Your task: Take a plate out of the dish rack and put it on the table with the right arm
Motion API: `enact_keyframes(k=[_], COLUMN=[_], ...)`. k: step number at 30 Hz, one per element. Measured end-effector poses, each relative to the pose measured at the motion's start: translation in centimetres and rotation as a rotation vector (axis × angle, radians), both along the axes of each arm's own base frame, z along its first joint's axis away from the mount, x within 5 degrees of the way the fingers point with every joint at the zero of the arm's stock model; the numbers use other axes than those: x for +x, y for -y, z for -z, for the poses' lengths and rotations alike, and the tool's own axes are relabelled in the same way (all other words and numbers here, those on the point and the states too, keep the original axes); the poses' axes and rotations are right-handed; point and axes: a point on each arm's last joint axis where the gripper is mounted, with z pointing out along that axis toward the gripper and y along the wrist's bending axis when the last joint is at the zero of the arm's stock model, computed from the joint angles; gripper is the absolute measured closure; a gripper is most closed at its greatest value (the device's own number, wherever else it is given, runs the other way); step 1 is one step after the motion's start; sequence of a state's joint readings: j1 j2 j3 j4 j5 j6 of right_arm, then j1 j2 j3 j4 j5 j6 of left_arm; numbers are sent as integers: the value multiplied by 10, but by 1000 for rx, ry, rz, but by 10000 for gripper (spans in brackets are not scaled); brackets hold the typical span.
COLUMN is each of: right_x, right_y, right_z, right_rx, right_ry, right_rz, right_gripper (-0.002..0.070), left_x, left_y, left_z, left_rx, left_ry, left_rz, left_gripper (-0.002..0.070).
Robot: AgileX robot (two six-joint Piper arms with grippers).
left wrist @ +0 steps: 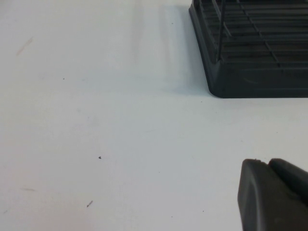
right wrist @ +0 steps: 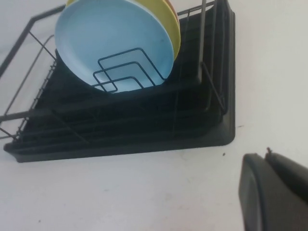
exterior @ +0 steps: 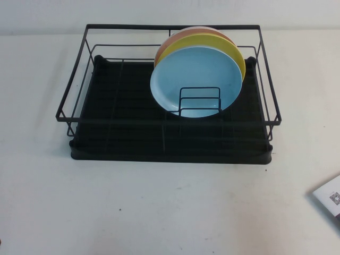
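Note:
The light-blue plate (exterior: 194, 79) stands on edge in the small wire holder (exterior: 200, 101) of the black dish rack (exterior: 170, 146), at the rack's right half, in front of a yellow plate (exterior: 235, 53) and an orange plate (exterior: 172, 38). It also shows in the right wrist view (right wrist: 110, 41). My right gripper (right wrist: 265, 155) is shut and empty, high over the white table (exterior: 159, 207), apart from the rack's near right corner (right wrist: 226, 134). My left gripper (left wrist: 263, 162) is shut and empty over the table near the rack's corner (left wrist: 250, 72). Neither gripper shows in the high view.
A white card with a printed code (exterior: 330, 197) lies at the table's right edge. The rack's wire walls (exterior: 74, 79) rise around the plates. Bare table lies in front of the rack and to both sides.

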State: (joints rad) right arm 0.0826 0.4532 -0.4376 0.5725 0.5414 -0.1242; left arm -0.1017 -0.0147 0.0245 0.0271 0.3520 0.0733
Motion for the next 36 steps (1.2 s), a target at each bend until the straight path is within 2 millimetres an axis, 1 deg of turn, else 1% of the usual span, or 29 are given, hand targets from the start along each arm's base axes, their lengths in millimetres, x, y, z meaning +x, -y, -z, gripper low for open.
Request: enact_keyframes(k=[4,6,10,16,19,27,32,36], right_x=[22,31,49,69,82,125,140,147], right_y=[-2,-3,-5,-8,-11,-18,-22,-33], right_z=[-17,-21,-23,-24,-31,-56,-65,-64], right_rx=[-66,-83,-125,-164,-185,-239,-255,-257], right_ry=[-16,-32,-66,-102,-114,-105,-80,-74], right_rz=[-31,-41,-63,-116,-156,-227,-263,-318], right_gripper=[694,694,694,694,694,694,694,694], left_x=[0,0,0,0,0,0,0,0], left_y=[0,0,0,0,0,0,0,0], left_z=[0,0,0,0,0,0,0,0], left_rx=[0,0,0,0,0,0,0,0], left_ry=[0,0,0,0,0,0,0,0], left_rz=[0,0,0,0,0,0,0,0], left_gripper=[679,679,679,679,679,679,679,679])
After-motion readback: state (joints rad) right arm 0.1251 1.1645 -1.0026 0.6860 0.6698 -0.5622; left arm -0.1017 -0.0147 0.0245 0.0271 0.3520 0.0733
